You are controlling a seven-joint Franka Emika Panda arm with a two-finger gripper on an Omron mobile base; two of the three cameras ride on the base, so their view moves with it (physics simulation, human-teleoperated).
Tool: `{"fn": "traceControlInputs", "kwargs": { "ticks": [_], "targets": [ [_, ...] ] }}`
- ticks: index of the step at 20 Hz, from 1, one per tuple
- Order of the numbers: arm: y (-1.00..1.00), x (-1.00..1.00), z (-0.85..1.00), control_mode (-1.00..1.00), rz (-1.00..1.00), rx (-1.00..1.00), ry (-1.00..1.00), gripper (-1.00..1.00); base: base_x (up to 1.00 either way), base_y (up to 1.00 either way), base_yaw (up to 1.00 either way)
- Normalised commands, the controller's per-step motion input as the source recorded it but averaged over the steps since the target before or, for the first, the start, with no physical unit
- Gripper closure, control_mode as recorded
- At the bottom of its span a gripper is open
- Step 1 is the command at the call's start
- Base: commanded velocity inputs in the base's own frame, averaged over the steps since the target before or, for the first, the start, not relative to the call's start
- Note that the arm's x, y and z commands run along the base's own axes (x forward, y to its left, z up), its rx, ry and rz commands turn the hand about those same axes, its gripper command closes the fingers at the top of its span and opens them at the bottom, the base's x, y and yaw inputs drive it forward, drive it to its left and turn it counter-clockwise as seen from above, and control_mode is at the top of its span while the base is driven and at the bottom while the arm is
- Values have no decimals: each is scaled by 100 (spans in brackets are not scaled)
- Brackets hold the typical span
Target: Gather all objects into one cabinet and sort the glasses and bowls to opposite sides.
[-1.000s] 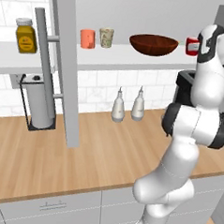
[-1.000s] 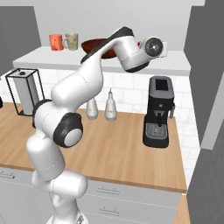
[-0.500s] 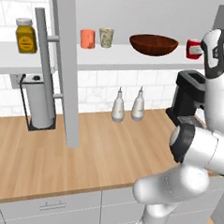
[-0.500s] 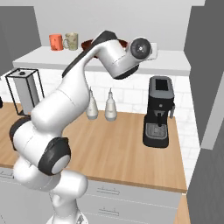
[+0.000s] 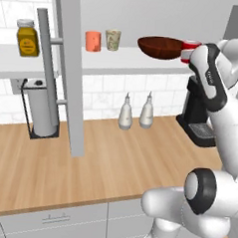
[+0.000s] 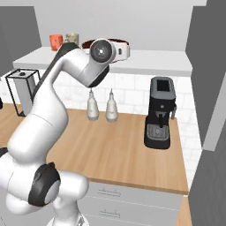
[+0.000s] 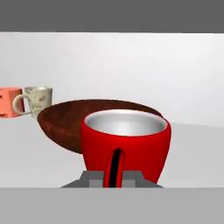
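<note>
Up on the white shelf board point(image 5: 119, 66) of the cabinet, your gripper point(image 7: 114, 176) is closed tight on the handle of the red mug point(image 7: 126, 146), which fills the hand view straight ahead of the fingers, handle toward you and rim level. Your main risk is the brown bowl point(image 7: 78, 124): it sits just behind and to the left of the mug in the hand view, so close that I cannot tell whether they touch, and any push forward or sideways could nudge the bowl along the shelf or knock it against the mug. A handle pinch is also a thin hold, so a quick swing could let the mug pivot or slip. In the left base view the mug point(image 5: 189, 49) shows just right of the bowl point(image 5: 161, 47), near the shelf's middle. The salmon-orange cup point(image 5: 93, 41) and beige speckled cup point(image 5: 113, 40) stand well apart to the left, so the mug probably belongs over there; lift clear before you cross the bowl.
</note>
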Motion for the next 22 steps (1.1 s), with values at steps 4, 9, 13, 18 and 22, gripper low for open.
{"fn": "traceControlInputs", "kwargs": {
  "ticks": [4,9,13,18,22],
  "targets": [
    [67,-5,36,-100,0,0,0,100,0,0,0],
    [42,-9,29,-100,2,3,0,100,0,0,0],
    [40,-7,22,-100,8,7,0,100,0,0,0],
    [54,-16,0,-100,16,1,0,100,0,0,0],
    [54,-10,0,-100,14,0,0,100,0,0,0]
  ]
}}
